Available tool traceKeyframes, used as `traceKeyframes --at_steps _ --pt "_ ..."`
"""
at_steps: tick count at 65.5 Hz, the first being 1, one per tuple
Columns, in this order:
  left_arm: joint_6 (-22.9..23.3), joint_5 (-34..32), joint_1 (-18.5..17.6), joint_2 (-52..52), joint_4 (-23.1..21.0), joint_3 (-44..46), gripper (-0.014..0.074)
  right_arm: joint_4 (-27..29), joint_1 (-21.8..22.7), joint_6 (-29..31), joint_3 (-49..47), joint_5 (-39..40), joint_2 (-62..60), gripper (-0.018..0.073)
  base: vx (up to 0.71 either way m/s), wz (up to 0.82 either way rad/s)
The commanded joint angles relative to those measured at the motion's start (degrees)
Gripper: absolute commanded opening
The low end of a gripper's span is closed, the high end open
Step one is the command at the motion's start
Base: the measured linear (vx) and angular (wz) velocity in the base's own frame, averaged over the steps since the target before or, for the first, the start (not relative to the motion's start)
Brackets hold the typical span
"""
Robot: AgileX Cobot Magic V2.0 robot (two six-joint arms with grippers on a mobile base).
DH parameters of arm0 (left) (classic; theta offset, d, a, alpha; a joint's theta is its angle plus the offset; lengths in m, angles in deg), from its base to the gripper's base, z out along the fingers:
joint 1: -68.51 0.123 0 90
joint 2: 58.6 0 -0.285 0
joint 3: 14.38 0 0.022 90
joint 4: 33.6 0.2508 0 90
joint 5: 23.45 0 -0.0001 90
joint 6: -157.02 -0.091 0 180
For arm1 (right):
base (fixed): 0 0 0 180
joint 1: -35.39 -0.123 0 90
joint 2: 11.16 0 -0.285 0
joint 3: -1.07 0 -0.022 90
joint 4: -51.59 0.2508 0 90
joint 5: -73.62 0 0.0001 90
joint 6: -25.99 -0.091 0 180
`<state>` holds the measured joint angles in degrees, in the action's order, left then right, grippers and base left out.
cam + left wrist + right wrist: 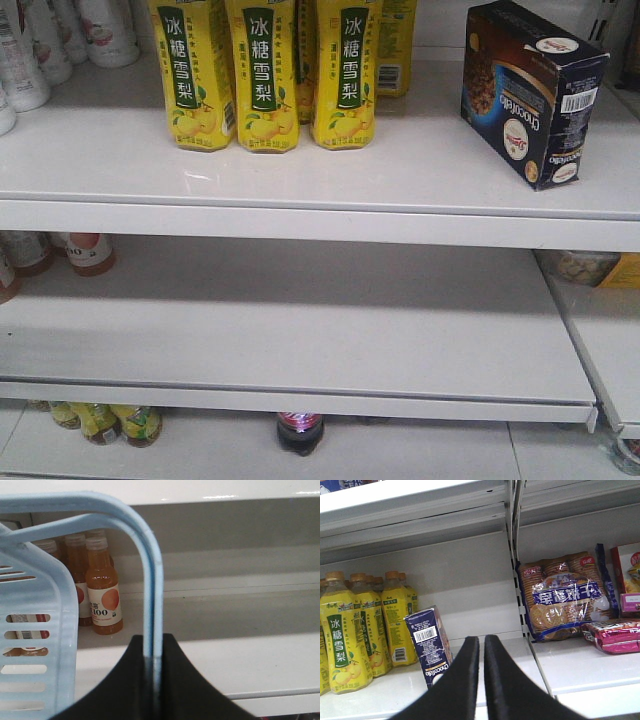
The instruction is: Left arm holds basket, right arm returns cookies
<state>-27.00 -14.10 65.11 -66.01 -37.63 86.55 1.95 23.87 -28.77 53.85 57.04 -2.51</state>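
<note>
So, front view: your cookies [533,92] stand upright on top shelf [320,185], right of yellow drink bottles [262,75], apart from them. No gripper here.

Left wrist: left gripper [152,680] pinched tight on hoop handle of basket [35,630]. Basket contents, can't tell. Orange juice bottles [102,592] behind.

Right wrist: right gripper [481,680] fingers nearly touching, holding nothing. Cookies sit just left of it, beside yellow bottles. Biscuit pack [565,597] on neighbouring shelf.
</note>
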Motion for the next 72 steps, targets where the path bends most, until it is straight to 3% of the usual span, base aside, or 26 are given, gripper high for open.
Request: traceKeyframes --at_steps 1,26,33,42,47,58,72 --pt "-0.8 -5.7 0.1 1.1 1.0 1.7 0.0 -1.3 0.2 0.3 -1.3 2.6 0.8 -0.0011 0.0 0.0" --pt "-0.8 -5.7 0.1 1.1 1.0 1.7 0.0 -1.3 0.2 0.3 -1.3 2.6 0.8 -0.0011 0.0 0.0" --pt "-0.8 -5.7 0.1 1.1 1.0 1.7 0.0 -4.5 0.2 0.4 -1.3 2.6 0.8 -0.001 0.0 0.0" --pt "-0.8 -5.7 0.1 1.1 1.0 1.7 0.0 -0.2 0.1 1.4 -1.3 1.1 0.8 -0.001 0.0 0.0" --pt "-0.8 -5.7 0.1 1.1 1.0 1.7 0.0 5.5 0.1 6.8 -1.3 -1.0 0.8 -0.001 0.0 0.0" --pt "-0.8 -5.7 0.1 1.1 1.0 1.7 0.0 20.7 0.2 30.5 0.9 -1.7 0.8 -0.0009 0.0 0.0" --pt "-0.8 -5.7 0.1 1.1 1.0 1.7 0.0 31.8 2.0 43.4 7.0 1.1 0.8 -0.0008 0.0 0.0"
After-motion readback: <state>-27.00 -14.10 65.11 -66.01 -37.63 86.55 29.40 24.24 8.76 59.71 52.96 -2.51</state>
